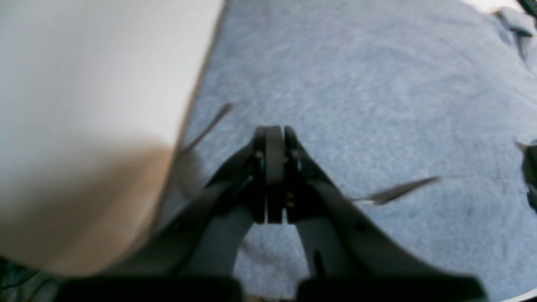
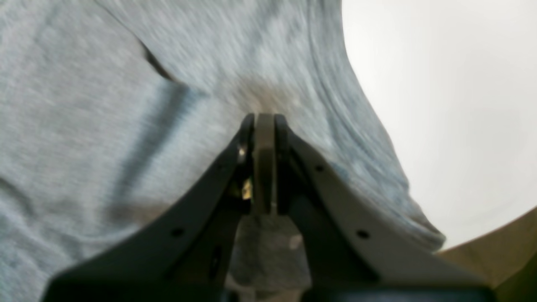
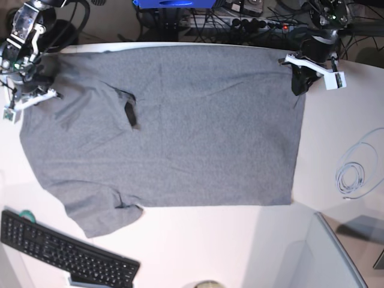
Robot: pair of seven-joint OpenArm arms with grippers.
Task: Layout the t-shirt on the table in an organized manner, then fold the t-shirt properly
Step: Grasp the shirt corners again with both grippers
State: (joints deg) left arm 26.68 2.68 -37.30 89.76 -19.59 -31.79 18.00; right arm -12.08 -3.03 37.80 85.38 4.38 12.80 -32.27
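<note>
The heather-grey t-shirt point(image 3: 180, 132) lies spread nearly flat on the white table point(image 3: 210, 252), collar end to the left and hem to the right. A small dark fold point(image 3: 129, 113) sits near the collar, and the lower sleeve point(image 3: 102, 217) is creased. My left gripper point(image 3: 297, 85) is shut at the hem's far right corner; its wrist view shows the jaws closed point(image 1: 275, 131) on the cloth point(image 1: 377, 84) beside bare table point(image 1: 84, 63). My right gripper point(image 3: 37, 77) is shut at the upper sleeve; cloth point(image 2: 84, 126) gathers at its tips point(image 2: 264, 116), with table point(image 2: 440, 105) beyond.
A black keyboard point(image 3: 60, 249) lies at the front left. A coiled white cable point(image 3: 351, 177) lies right of the shirt. A grey bin's edge point(image 3: 336, 258) shows at the front right. Cables and a power strip point(image 3: 240, 21) run behind the table.
</note>
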